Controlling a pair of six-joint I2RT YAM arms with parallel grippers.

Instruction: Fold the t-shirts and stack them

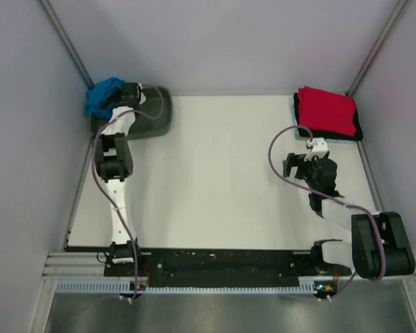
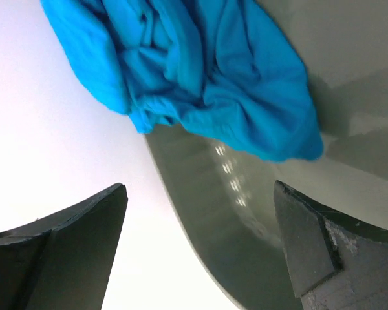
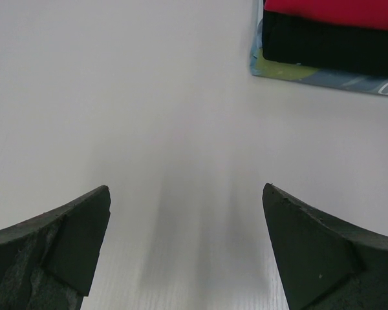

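A crumpled turquoise-blue t-shirt [image 1: 102, 96] [image 2: 200, 71] hangs over the rim of the dark olive tub [image 1: 149, 119] [image 2: 246, 219] at the far left corner. My left gripper [image 1: 130, 93] [image 2: 200, 219] hovers over the tub beside the shirt, jaws wide open and holding nothing. At the far right lies a stack of folded t-shirts: red [image 1: 326, 111] [image 3: 336, 10] on top, black [image 3: 330, 45] under it, a light patterned one [image 3: 310, 76] at the bottom. My right gripper [image 1: 299, 164] [image 3: 186, 219] stands open above bare table, just short of the stack.
The white table [image 1: 215, 180] lies between the tub and the stack. Grey walls close in at the left, back and right. A black rail [image 1: 222, 262] with the arm bases runs along the near edge.
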